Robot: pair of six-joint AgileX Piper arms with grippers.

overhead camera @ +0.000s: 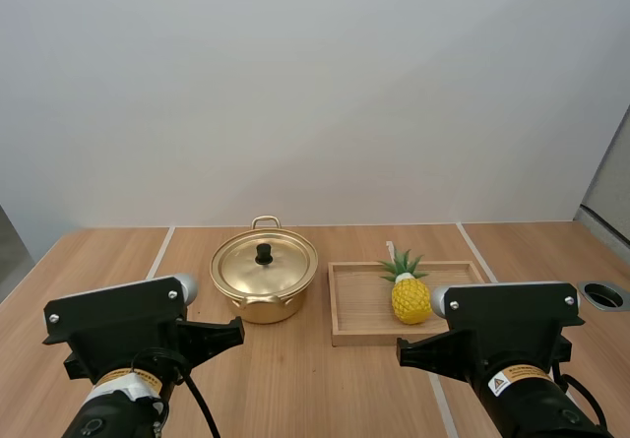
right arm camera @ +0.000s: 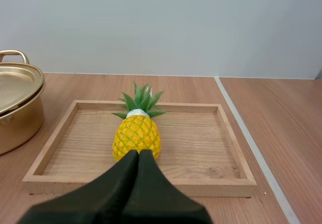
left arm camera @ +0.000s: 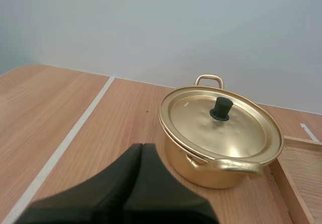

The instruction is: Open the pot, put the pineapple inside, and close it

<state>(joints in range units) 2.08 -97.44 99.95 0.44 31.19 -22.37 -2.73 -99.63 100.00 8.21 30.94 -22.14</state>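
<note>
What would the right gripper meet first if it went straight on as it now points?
Most likely the pineapple lying in the wooden tray, directly beyond the shut right gripper; whether it clears the tray's near rim is unclear.

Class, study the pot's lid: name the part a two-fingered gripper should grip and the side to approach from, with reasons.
Probably the black knob at the centre of the lid, pinched from straight above. It stands upright and narrow, while the lid around it is a wide, smooth, shallow dome seated on the pot, offering no other hold.
</note>
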